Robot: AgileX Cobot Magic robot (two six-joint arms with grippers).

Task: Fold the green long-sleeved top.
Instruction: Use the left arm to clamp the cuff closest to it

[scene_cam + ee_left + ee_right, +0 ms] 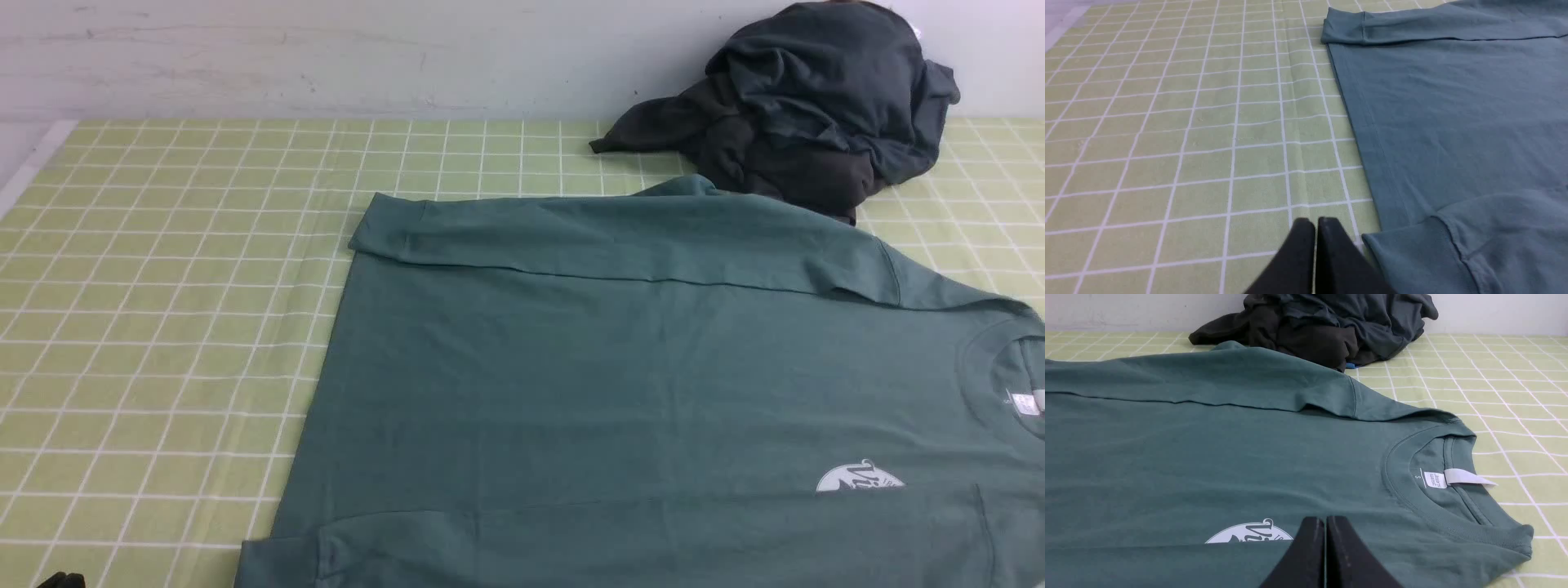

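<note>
The green long-sleeved top lies flat on the checked cloth, neck to the right and hem to the left. Its far sleeve is folded along the back edge. The near sleeve is folded over the front and covers the lower half of the white logo. My left gripper is shut and empty over bare cloth, just beside the near sleeve's cuff. My right gripper is shut and empty, held back at the near side of the top. The white neck label shows inside the collar.
A heap of dark charcoal and navy-grey garments lies at the back right against the white wall, touching the top's far edge. The yellow-green checked tablecloth spreads out to the left of the top.
</note>
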